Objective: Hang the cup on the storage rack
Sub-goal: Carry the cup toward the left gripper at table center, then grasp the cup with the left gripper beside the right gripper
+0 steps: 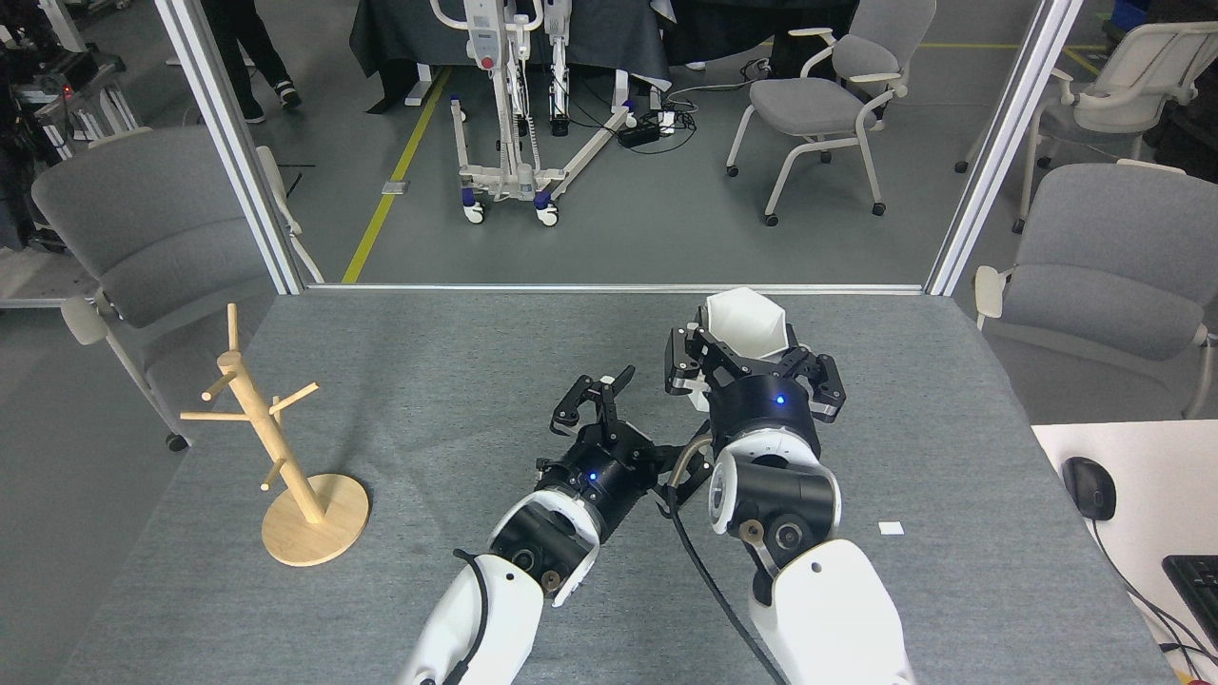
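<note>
The white cup (745,322), with faceted sides and its mouth up, is held above the table's far middle by my right gripper (752,366), which is shut on its lower part. My left gripper (609,404) stands open just to the left of it, fingers spread, touching nothing. The wooden storage rack (276,442) stands on its round base at the table's left edge, far from both grippers, with nothing on its pegs.
The grey table (457,381) ends at a metal frame behind. Grey chairs (143,228) flank it. A white desk (1132,495) with a mouse and keyboard lies at the right. A small white scrap (891,528) lies on the table.
</note>
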`<control>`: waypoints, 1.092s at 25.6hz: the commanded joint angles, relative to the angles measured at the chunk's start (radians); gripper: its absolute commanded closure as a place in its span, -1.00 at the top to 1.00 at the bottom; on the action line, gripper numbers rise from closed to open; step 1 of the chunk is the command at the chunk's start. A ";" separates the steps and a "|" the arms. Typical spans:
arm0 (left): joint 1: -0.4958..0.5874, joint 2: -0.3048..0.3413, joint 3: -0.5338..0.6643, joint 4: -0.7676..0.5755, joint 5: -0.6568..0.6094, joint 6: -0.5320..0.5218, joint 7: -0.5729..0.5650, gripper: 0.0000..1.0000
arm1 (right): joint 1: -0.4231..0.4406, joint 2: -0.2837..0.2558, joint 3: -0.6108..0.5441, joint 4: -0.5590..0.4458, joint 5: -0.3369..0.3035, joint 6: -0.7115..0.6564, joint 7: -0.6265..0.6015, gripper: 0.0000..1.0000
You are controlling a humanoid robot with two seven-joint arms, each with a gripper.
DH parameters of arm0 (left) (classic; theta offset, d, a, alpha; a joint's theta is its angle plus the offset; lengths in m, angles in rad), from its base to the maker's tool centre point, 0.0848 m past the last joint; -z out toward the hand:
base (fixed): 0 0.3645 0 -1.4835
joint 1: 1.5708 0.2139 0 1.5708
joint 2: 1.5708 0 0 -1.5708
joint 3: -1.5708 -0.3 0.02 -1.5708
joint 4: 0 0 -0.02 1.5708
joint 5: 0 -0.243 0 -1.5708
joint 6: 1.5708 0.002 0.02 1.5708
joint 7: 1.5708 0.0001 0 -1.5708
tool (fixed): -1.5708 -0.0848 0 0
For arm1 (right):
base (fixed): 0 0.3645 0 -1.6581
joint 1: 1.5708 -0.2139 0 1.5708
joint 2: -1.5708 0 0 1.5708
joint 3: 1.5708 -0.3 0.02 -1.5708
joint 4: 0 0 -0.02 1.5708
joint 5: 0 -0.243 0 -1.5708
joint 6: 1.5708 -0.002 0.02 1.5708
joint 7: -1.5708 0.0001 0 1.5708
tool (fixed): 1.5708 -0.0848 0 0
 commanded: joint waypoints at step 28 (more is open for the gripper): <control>-0.041 -0.043 -0.002 0.022 -0.009 -0.028 -0.089 0.26 | 0.084 0.087 0.085 0.022 0.023 0.015 0.001 -0.29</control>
